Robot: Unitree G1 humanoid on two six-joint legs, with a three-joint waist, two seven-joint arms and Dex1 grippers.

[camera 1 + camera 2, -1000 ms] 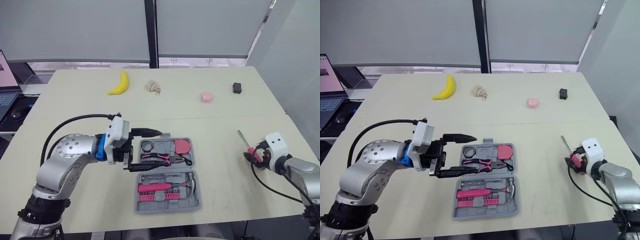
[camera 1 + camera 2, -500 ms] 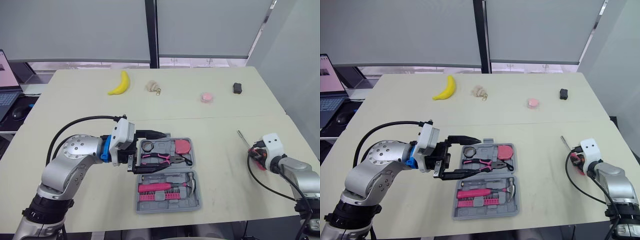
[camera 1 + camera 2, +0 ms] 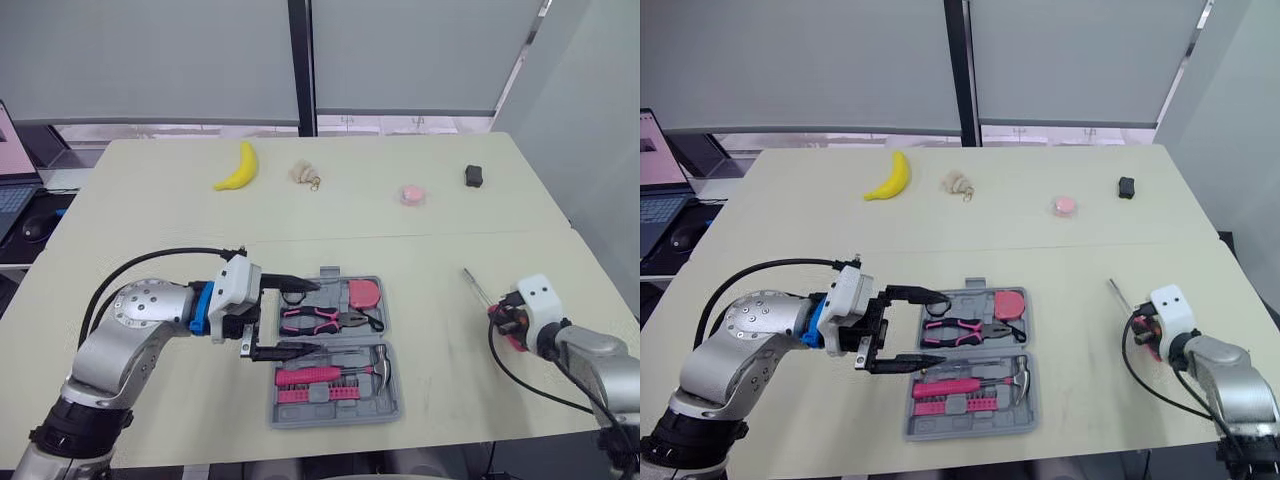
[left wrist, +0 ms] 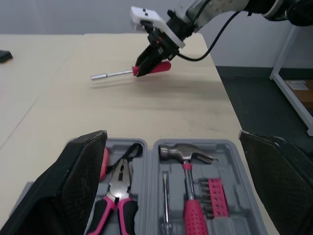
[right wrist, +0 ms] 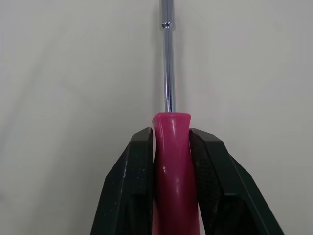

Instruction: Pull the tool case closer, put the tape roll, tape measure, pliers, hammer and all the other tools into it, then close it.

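Pale bench (image 3: 150, 200) under grey blinds (image 3: 150, 60), banana (image 3: 238, 166) far back. The left gripper (image 3: 319, 315), jaws spread, hangs over the open tool case (image 3: 335, 418); the right gripper (image 5: 171, 134) jaws pinch a pink screwdriver (image 5: 171, 196).

Office or lab room, judging by furnishings: wide beige desk (image 3: 330, 215), grey roller blinds (image 3: 150, 60) covered windows behind, open laptop (image 3: 652, 205) and black computer mouse (image 3: 685, 237) sat beyond desk's left edge.

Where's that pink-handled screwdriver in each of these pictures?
Left eye view: screwdriver at the table's right, held by the right claw.
Right eye view: screwdriver same spot.
Left wrist view: screwdriver beyond the tool case, across the table.
Right wrist view: screwdriver handle clamped between fingers.
Landmark: right claw.
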